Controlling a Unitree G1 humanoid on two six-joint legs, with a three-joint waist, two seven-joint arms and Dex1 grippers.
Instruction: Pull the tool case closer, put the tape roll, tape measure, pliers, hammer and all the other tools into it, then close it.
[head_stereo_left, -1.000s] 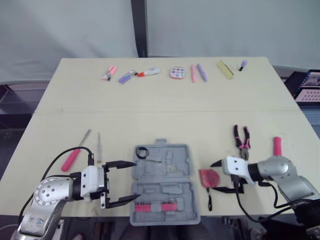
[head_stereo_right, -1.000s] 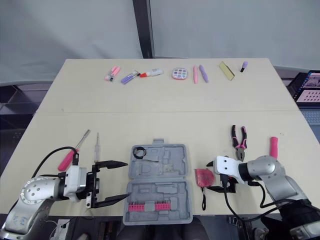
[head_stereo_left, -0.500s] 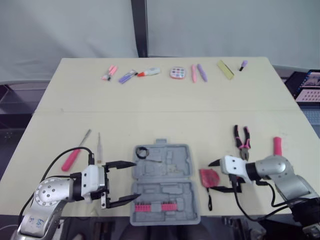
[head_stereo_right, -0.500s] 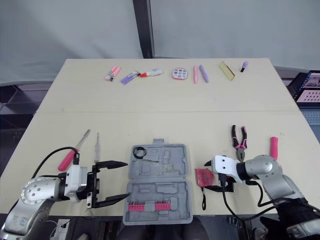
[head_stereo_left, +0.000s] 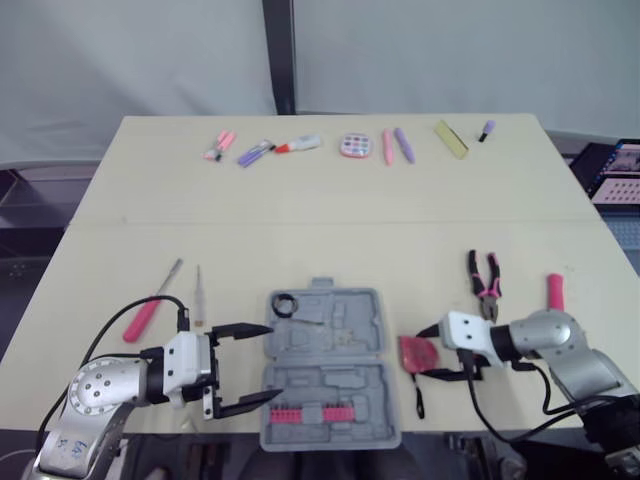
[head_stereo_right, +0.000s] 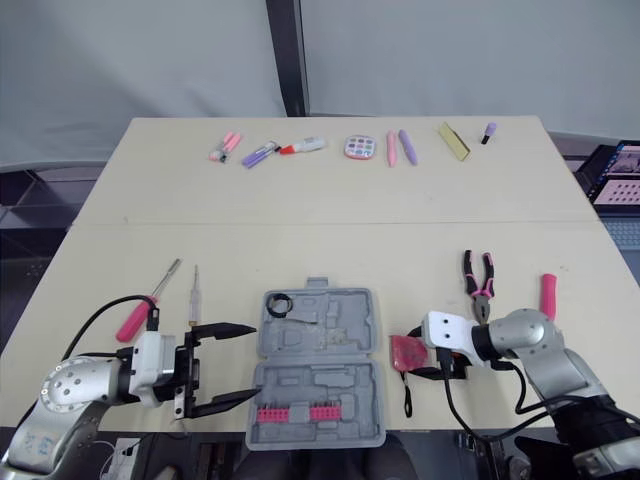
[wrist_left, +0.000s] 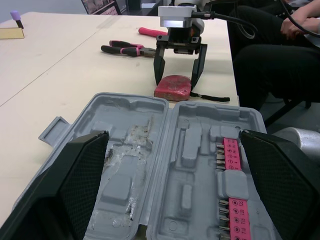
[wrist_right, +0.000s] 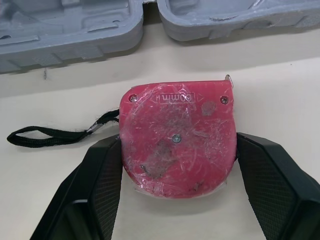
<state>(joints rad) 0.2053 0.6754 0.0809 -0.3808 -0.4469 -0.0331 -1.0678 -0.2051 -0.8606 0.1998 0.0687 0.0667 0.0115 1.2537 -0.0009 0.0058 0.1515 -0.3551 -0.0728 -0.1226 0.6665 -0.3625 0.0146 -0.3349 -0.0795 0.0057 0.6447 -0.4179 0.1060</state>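
The right tool is gripping the tape measure on the worktop just beside the open tool case. The left tool is gaping wide at the case's opposite edge.

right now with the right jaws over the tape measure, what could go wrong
The right jaws straddle the red tape measure at its rounded sides, now clamped; it may twist or slip as they lift. Its black strap trails loose on the table and could snag the grey tool case rim on the way over. The left jaws stand open by the case, not bracing it, so a bump could shove it.
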